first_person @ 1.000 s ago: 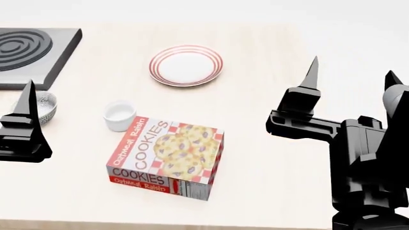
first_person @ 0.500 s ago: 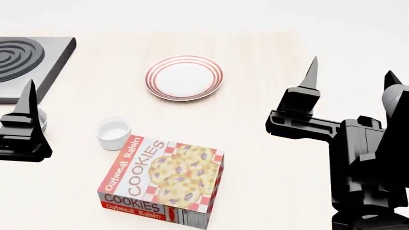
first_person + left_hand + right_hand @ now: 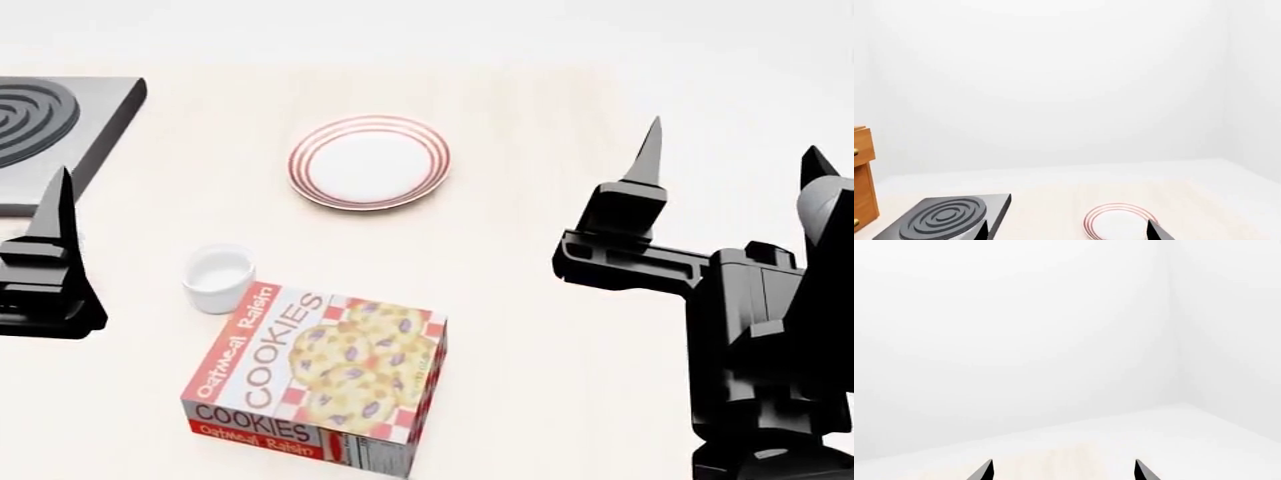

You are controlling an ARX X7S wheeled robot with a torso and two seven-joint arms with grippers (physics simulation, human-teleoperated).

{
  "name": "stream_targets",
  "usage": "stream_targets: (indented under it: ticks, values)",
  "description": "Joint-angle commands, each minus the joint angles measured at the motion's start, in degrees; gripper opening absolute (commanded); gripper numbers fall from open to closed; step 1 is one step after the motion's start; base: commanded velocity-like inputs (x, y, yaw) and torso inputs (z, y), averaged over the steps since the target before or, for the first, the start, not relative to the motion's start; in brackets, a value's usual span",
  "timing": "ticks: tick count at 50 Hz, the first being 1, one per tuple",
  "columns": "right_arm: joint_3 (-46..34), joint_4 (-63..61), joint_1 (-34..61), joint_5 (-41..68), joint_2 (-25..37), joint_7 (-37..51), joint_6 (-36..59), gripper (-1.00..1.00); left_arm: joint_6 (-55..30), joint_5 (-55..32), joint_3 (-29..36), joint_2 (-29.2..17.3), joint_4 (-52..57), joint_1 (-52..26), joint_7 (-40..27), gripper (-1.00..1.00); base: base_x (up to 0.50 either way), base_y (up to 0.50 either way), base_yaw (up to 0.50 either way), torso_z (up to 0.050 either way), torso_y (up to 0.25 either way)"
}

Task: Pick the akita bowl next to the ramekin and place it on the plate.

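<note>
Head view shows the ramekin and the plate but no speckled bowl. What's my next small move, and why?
Probably pan the head view slightly to the robot's left before reaching. The ramekin sits near that edge, the open left gripper blocks the table beside it, and no akita bowl shows in any view, so it likely lies just there.

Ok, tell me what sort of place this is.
Probably a simulated kitchen counter: a pale wooden worktop carries a dark hob with concentric burner rings, a red-ringed white plate, a white ramekin and a box of oatmeal raisin cookies. Bare white walls and a wooden drawer unit surround it.
</note>
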Motion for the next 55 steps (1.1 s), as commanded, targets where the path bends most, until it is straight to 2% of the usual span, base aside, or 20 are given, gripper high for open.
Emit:
stream_targets:
  ticks: [1, 22, 46, 55]
  values:
    - [-0.1, 0.1, 0.1, 0.3, 0.2, 0.4, 0.0, 1.0, 0.3, -0.4, 0.0, -0.2, -0.2, 0.1, -0.3, 1.0, 0.0, -0.19, 0.0, 0.0, 0.0]
    - [-0.6, 0.5, -0.2, 0.4, 0.7, 0.5, -1.0, 1.0, 0.1, -1.2, 0.1, -0.4, -0.2, -0.1, -1.0, 1.0, 0.01, -0.04, 0.0, 0.0, 0.0]
    - [-0.9, 0.2, 0.0, 1.2, 1.1, 1.4, -0.7, 1.0, -0.2, -2.2, 0.0, -0.6, -0.1, -0.3, -1.7, 1.0, 0.18, 0.0, 0.0, 0.0, 0.0]
    - [-2.3, 3.9, -1.4, -1.3, 1.4, -0.8, -5.6, 1.0, 2.5, -1.9, 0.9, -0.8, -1.6, 1.0, -2.0, 1.0, 0.19, 0.0, 0.0, 0.0, 0.0]
